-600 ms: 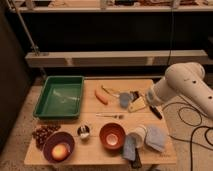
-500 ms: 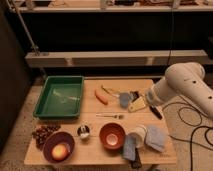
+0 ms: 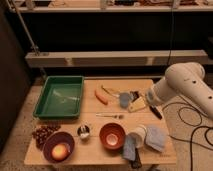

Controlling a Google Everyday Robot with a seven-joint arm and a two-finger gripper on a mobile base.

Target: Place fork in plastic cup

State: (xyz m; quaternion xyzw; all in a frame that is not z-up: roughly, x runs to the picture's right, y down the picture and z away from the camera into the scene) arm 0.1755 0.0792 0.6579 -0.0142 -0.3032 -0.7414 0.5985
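One camera takes in the scene from high above the near long edge of the pale wooden table (image 3: 95, 152), tilted steeply downward. The gripper (image 3: 137, 99), at the end of the bulky white arm (image 3: 185, 85) that enters from the picture's right edge, sits just right of the frame's centre, over the table's right half. The lens faces the pale shelves (image 3: 115, 57) running behind the gripper. It stands far enough back to fit the whole tabletop, from the rectangular green plastic tray (image 3: 47, 107) well to picture-left of the gripper to the black floor cables (image 3: 192, 135) on its right. The round purple bowl (image 3: 45, 146), nearer the lens than the gripper, lies by the bottom edge.
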